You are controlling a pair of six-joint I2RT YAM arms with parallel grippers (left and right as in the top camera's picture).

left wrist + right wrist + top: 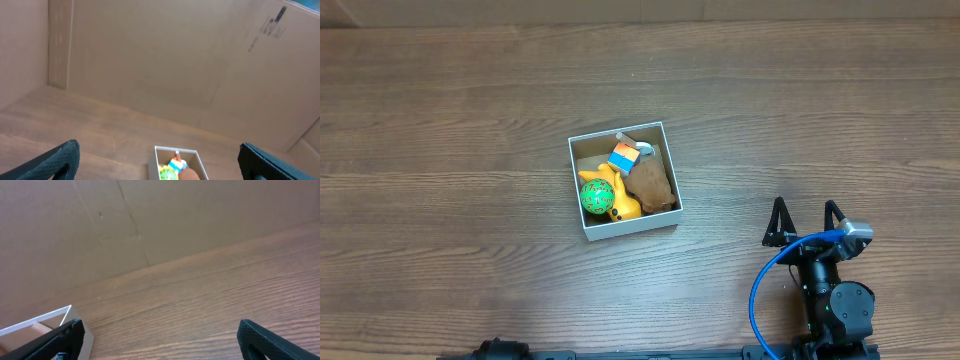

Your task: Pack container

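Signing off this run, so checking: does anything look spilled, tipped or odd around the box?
Nothing stands out. The container sits upright, slightly turned against the grain of the table, with the green ball, yellow toy, brown toy and orange-blue block all inside.

This looks like a robot lab bench to me: a wood-grain table (440,120), plain cardboard sheets (150,60) walling it at twelve o'clock, a blue cable (756,285) looped at five o'clock.

The dark brown wood-grain table (440,150) carries one thing directly: a small square box (630,226) with thin white walls and a brown cardboard floor, near the middle and slightly turned.
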